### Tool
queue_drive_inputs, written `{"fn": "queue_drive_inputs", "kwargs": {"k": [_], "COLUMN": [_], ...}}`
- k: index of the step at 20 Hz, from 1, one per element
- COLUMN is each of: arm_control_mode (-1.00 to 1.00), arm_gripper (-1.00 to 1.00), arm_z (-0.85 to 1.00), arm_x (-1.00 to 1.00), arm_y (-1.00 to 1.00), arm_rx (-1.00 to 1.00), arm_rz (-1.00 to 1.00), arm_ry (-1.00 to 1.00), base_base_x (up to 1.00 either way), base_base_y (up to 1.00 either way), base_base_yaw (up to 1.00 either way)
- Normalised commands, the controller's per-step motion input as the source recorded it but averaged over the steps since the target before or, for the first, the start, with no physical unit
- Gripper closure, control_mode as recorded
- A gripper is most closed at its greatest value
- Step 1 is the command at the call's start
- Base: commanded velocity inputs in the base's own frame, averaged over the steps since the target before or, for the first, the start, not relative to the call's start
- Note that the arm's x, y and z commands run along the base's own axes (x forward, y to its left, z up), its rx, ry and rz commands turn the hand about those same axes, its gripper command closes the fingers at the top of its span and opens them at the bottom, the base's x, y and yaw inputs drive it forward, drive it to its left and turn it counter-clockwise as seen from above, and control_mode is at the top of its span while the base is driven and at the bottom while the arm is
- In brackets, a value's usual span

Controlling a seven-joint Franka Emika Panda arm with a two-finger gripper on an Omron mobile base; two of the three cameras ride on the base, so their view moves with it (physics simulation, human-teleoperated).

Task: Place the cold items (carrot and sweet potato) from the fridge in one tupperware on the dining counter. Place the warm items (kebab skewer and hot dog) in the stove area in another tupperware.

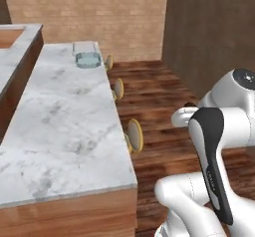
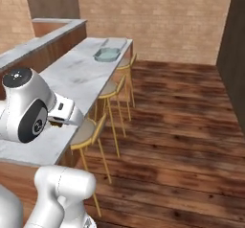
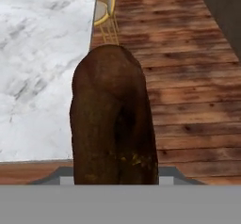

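The hand view shows a brown, lumpy sweet potato [image 3: 113, 119] rising directly in front of the camera, standing on end between the gripper's jaws. The fingertips themselves are hidden behind it; the jaws stand partly closed and the sweet potato is evidently clamped in them. Behind it lie the marble dining counter [image 3: 42, 68] on the left and the wood plank floor [image 3: 188, 77] on the right, so the item hangs over the counter's near right edge. A yellow stool [image 3: 106, 11] stands further along that edge. In the left base view, two clear tupperware containers [image 1: 87, 57] sit together at the far end of the counter, well apart from the arm. Three stools line the counter's right side.
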Motion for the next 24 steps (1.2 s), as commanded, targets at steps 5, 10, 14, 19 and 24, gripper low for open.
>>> {"fn": "queue_drive_inputs", "kwargs": {"k": [5,10,14,19,24], "arm_control_mode": [1.0,1.0,1.0,1.0,1.0], "arm_gripper": [1.0,1.0,1.0,1.0,1.0], "arm_z": [0.0,0.0,0.0,0.0,0.0], "arm_x": [0.0,0.0,0.0,0.0,0.0], "arm_y": [0.0,0.0,0.0,0.0,0.0], "arm_rx": [0.0,0.0,0.0,0.0,0.0], "arm_rz": [0.0,0.0,0.0,0.0,0.0], "arm_ry": [0.0,0.0,0.0,0.0,0.0], "base_base_x": [0.73,0.18,0.24,0.42,0.56], "base_base_y": [-0.86,-0.99,-1.0,-0.94,-0.88], "base_base_yaw": [0.34,0.28,0.29,0.34,0.36]}}
